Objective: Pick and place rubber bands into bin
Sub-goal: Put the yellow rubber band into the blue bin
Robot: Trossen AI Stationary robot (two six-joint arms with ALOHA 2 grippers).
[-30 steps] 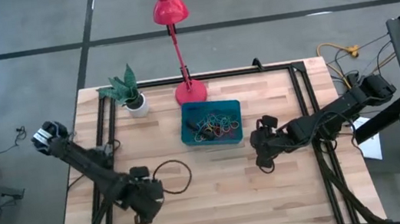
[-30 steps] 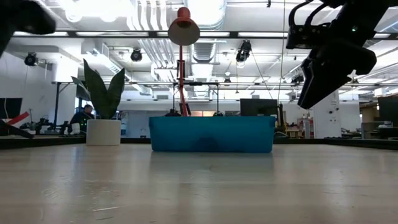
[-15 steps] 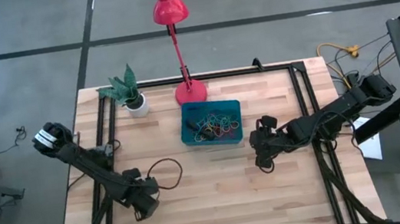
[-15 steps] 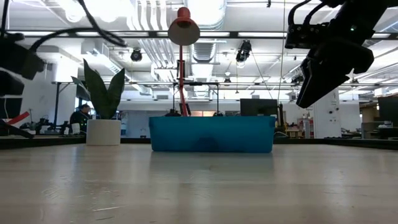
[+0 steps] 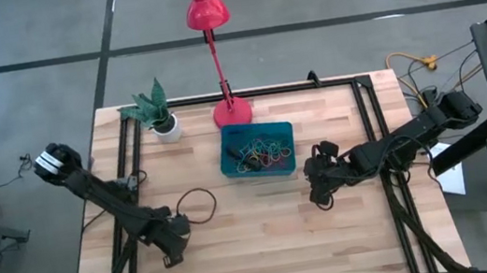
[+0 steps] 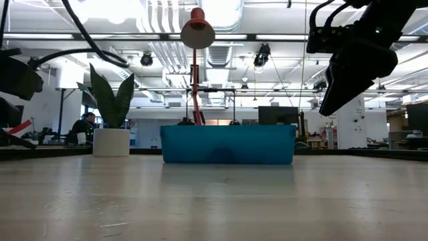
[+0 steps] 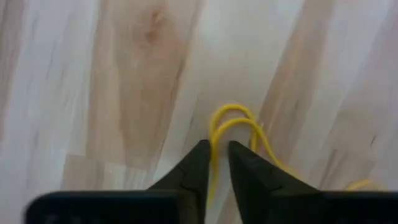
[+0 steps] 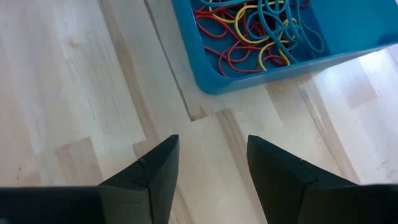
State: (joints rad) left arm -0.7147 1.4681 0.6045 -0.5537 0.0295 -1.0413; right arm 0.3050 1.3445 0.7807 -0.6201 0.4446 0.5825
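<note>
Left gripper (image 5: 173,249), low over the near-left part of the worktop (image 5: 266,237), moved a little toward the left edge over the last second, with fingers (image 7: 194,163) drawn in from wide apart to a narrow gap around one strand of a yellow rubber band (image 7: 231,127) lying flat on the wood. Pinch apparently begun but lift not yet shown; band judged ready for carrying to the bin if the grip holds. Black cable loop (image 5: 198,205) beside that gripper tighter than a second ago. At centre, teal bin (image 5: 228,164) on the far half of the worktop, in front of the red lamp (image 5: 232,112) and to the right of the plant pot (image 5: 166,131), already holding a tangle of rubber bands (image 8: 258,28) in red, yellow and blue. Right gripper (image 5: 319,196) unchanged, hovering just right of the bin, fingers (image 8: 158,168) half apart and empty. Hard to make out: the yellow band itself in the high view; whether the fingers actually touch it; bin contents in the low view, hidden behind its front wall; left gripper mostly cut off at that view's edge.
</note>
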